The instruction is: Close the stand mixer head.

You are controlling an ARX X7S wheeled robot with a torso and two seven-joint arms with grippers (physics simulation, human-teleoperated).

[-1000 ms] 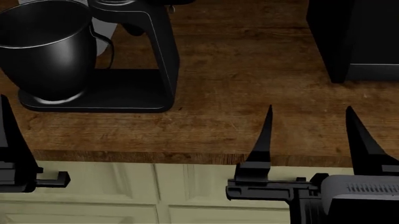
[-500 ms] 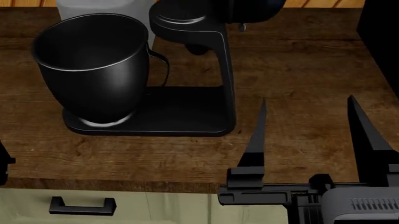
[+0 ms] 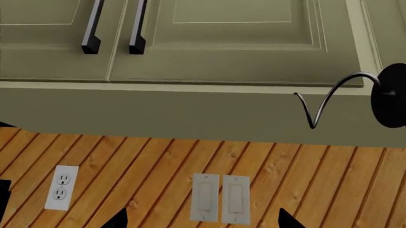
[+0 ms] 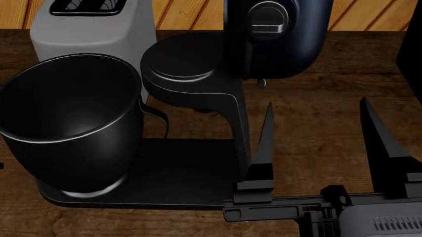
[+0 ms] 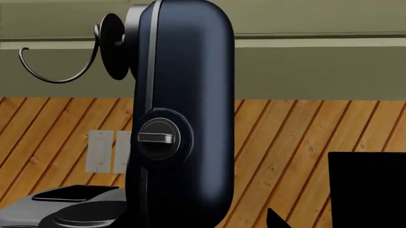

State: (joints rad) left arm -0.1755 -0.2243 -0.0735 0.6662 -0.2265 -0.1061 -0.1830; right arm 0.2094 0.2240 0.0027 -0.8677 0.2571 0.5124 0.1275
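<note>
- Stand mixer head (image 4: 277, 37): glossy dark navy shell, smooth, soft highlights; same sheen in my right wrist view (image 5: 184, 114).
- Hub cap (image 4: 267, 19) on it: smooth, slightly less shiny, looks like plastic.
- Mixing bowl (image 4: 69, 123): dark polished metal, bright rim line, reflective inside.
- Mixer base (image 4: 171, 182): matt black, smooth.
- Toaster (image 4: 92, 32): light grey, satin, smooth.
- Countertop (image 4: 316, 128): dark brown wood, visible grain, matt.
- Back wall (image 3: 304, 180): orange wood planks, grainy.
- Cabinets (image 3: 235, 42): pale green painted panels, flat matt.
- My right gripper (image 4: 316, 143): matt black fingers, hard plastic look.
</note>
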